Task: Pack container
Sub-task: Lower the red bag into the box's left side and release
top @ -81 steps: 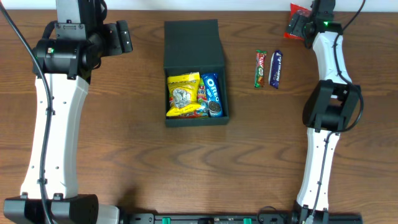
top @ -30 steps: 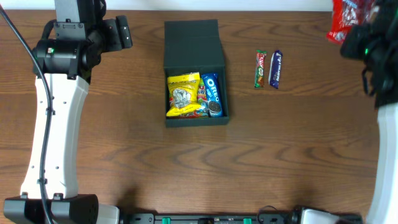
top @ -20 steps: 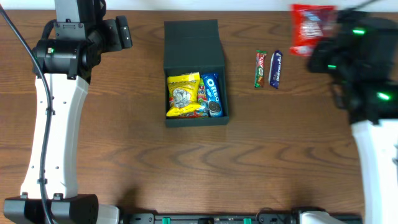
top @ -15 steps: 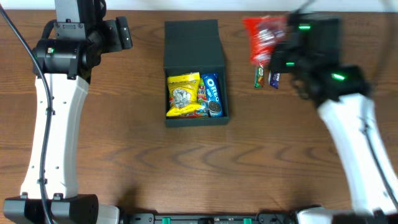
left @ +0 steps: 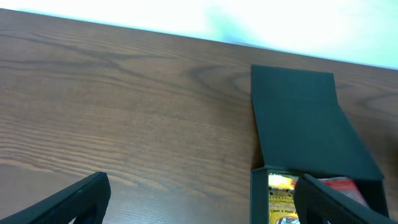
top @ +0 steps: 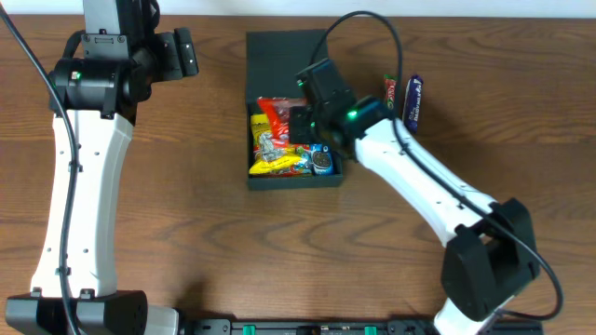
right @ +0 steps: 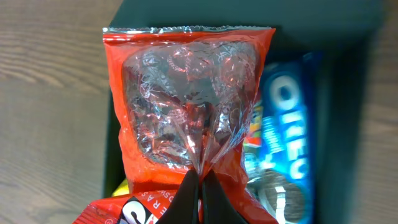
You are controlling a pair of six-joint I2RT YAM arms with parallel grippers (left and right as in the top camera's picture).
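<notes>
The right gripper (right: 200, 186) is pinching the red packet (right: 186, 106) by its lower part, its two dark fingers pressed together on the crinkled film. The packet is hanging over the open compartment of the container (right: 249, 12), covering most of the left half in the right wrist view. Whether it is touching what lies beneath cannot be told. Beside it a blue Oreo packet (right: 289, 118) is lying inside the box.

From overhead, the right arm is reaching from the near right edge of the table (top: 186, 242) to the container. The container is sitting at the far middle of the table, its flap lid lying open toward the far edge. A yellow packet (top: 275, 164) is showing in the compartment's near left part. Right of the box, a blue bar (top: 414, 100) and a green-and-red bar (top: 390, 87) are lying side by side on the wood, the arm partly covering the second. At the far left the left gripper (left: 202, 186) is hovering above bare wood, apart from the box, its fingers spread wide
</notes>
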